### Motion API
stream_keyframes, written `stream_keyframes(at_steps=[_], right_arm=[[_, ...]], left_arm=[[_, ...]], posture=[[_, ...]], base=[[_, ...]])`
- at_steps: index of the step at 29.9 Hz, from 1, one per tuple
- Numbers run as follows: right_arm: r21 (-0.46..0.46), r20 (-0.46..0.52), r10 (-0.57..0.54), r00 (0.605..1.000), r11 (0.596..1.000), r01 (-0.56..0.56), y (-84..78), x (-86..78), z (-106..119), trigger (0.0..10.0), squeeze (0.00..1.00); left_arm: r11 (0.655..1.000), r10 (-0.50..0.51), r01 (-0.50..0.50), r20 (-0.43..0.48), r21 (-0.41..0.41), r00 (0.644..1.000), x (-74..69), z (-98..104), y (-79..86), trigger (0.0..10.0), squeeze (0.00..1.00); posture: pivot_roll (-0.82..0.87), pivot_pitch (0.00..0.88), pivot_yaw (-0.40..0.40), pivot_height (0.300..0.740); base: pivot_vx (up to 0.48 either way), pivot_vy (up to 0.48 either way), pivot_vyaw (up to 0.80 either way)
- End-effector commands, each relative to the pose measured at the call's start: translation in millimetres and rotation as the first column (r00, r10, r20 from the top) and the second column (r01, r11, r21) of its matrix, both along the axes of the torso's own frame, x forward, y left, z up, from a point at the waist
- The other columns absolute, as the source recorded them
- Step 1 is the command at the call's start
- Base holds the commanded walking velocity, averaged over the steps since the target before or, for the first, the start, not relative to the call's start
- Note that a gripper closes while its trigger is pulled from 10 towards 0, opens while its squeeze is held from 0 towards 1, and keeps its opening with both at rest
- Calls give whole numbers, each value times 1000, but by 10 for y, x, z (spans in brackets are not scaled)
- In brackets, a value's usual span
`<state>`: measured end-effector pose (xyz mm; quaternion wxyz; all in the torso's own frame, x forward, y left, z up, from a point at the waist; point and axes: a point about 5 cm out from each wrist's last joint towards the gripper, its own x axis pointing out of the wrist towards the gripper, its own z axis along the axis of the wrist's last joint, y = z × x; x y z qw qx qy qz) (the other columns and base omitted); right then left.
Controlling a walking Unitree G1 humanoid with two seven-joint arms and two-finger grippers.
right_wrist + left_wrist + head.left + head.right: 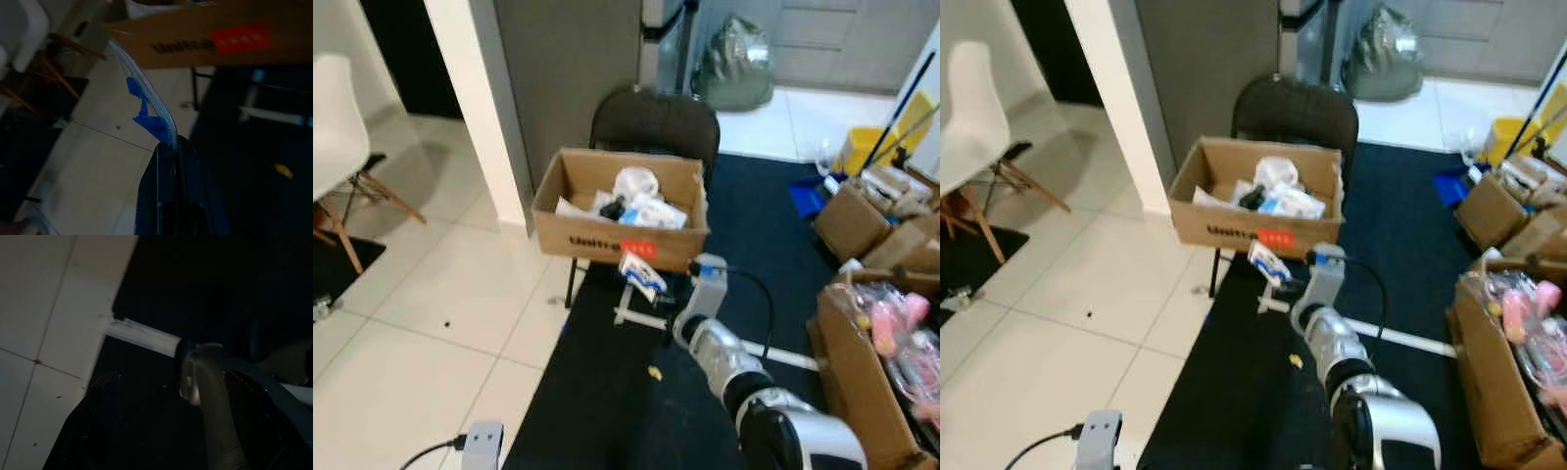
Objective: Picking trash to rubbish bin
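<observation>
A brown cardboard box (607, 237) with red label serves as the bin. It rests on a black chair (656, 122) and holds white and blue crumpled trash (641, 201). My right gripper (656, 286) reaches forward just below the box's front wall, shut on a clear wrapper with blue patches (641, 272). In the right wrist view the wrapper (146, 105) sticks out from the closed fingertips (171, 161) toward the box (205, 39). My left arm (481, 443) hangs low at my left side, its wrist view very dark.
Strips of white tape (641, 318) and a small yellow scrap (654, 372) lie on the dark carpet. Open cardboard boxes with pink items (876, 362) crowd the right. A yellow mop bucket (867, 147), a grey-green bag (736, 64) and a white chair (337, 127) stand around.
</observation>
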<state>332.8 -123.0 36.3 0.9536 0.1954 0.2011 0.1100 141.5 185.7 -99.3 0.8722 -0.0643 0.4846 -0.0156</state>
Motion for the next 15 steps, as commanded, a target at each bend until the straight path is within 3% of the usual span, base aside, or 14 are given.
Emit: stream_keyframes(at_steps=[1,5,15], right_arm=[[5,24,1,1000,1000,-1,0,46,62,10000,0],[21,49,7,999,1000,-8,26,97,136,10000,0],[33,75,25,997,999,-28,81,145,212,10000,0]], left_arm=[[1000,1,-1,-21,1,1000,-55,-21,5,10000,0],[1000,-1,1,-20,3,1000,-50,-19,8,10000,0],[1000,8,-7,-24,1,1000,-75,-25,20,10000,0]], posture=[[17,10,81,740],[20,9,78,740],[29,17,81,740]], base=[[334,0,0],[337,0,0],[334,0,-709]])
